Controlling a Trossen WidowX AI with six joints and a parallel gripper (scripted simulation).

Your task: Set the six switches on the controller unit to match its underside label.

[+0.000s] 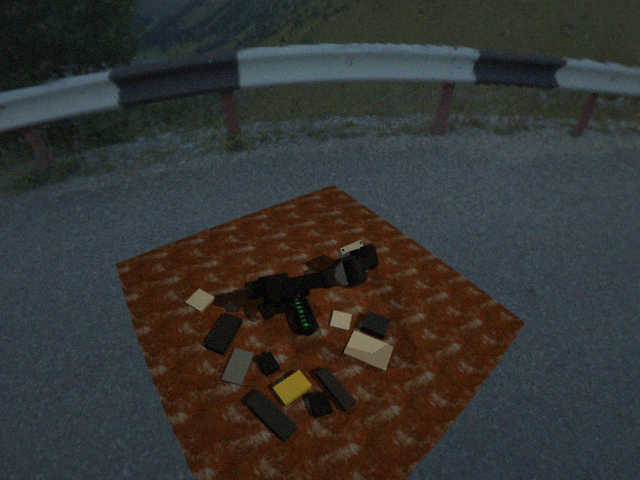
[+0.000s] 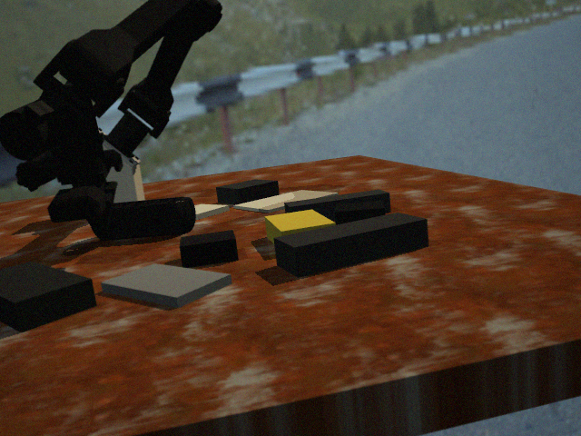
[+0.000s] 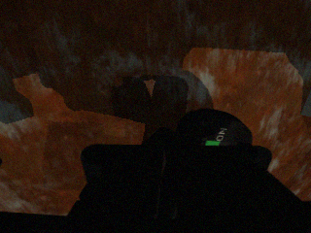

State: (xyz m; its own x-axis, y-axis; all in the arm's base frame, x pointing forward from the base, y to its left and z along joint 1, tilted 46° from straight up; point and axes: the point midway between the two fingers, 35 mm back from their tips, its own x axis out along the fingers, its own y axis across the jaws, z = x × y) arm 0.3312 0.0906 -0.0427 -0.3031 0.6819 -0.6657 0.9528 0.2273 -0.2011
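The dark grey controller unit (image 1: 297,315) (image 2: 145,216) (image 3: 214,131) is held just above the rust-coloured bench (image 1: 439,330) (image 2: 375,304). Its top faces up, and a row of green switch ends shows in the top view. My gripper (image 1: 271,307) (image 2: 70,206) (image 3: 163,131) is closed on the unit. It is low at the unit's far end, beside the first switches. In the wrist view one green switch end with an ON mark (image 3: 212,143) shows just below and right of the fingers. The rest of the unit is hidden in the dark there.
Loose parts lie around the unit: a yellow block (image 1: 292,386) (image 2: 298,220), a long dark bar (image 1: 269,414) (image 2: 351,243), a grey plate (image 1: 237,365) (image 2: 166,283), a beige plate (image 1: 368,350), and several small dark blocks. The arm's base (image 1: 361,258) stands behind.
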